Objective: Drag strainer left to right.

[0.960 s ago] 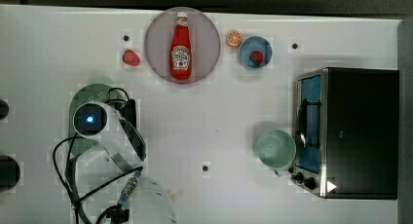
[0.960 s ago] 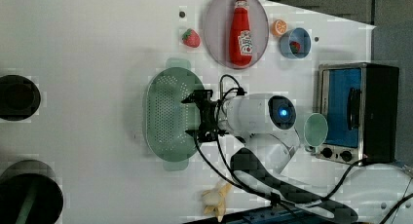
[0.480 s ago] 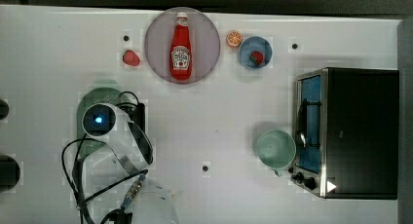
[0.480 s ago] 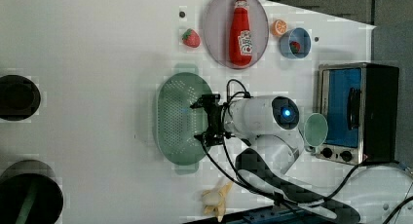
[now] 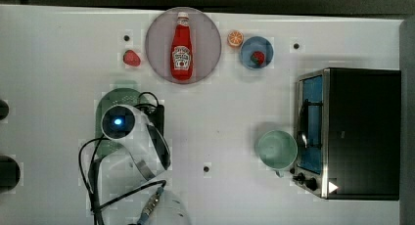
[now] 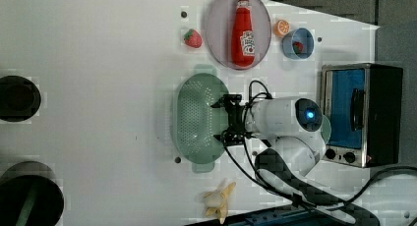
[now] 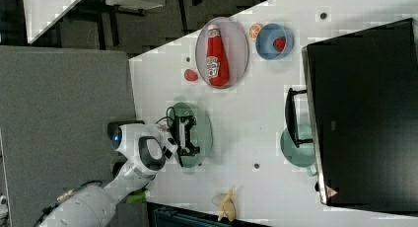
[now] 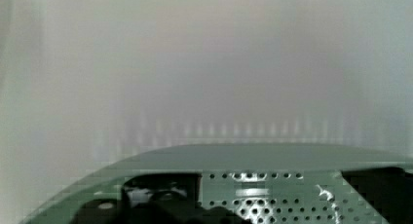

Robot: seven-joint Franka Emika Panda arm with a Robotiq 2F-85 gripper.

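Note:
The strainer (image 5: 120, 94) is a pale mint-green perforated oval with a small tab handle at each end, and it lies left of centre in the top view. It shows in full as the strainer (image 6: 196, 120) in the left view, and again as the strainer (image 7: 203, 133) in the right view. My gripper (image 6: 221, 120) reaches down inside its rim on the side nearer the cup, open, with the two dark fingers spread wide. In the wrist view the strainer's holed wall (image 8: 272, 204) sits between the fingers (image 8: 151, 190). The white arm covers most of the strainer from above.
A round mint cup (image 5: 277, 149) stands beside the black toaster oven (image 5: 350, 132) on the top view's right. At the back are a plate (image 5: 208, 36) with a ketchup bottle (image 5: 181, 45), a strawberry (image 5: 130, 57), an orange slice (image 5: 235, 38) and a blue bowl (image 5: 256, 52). A banana (image 6: 219, 201) lies by the front edge.
The strainer has slid toward the top view's right, and the gripper inside it has moved along with it. The other objects have stayed put.

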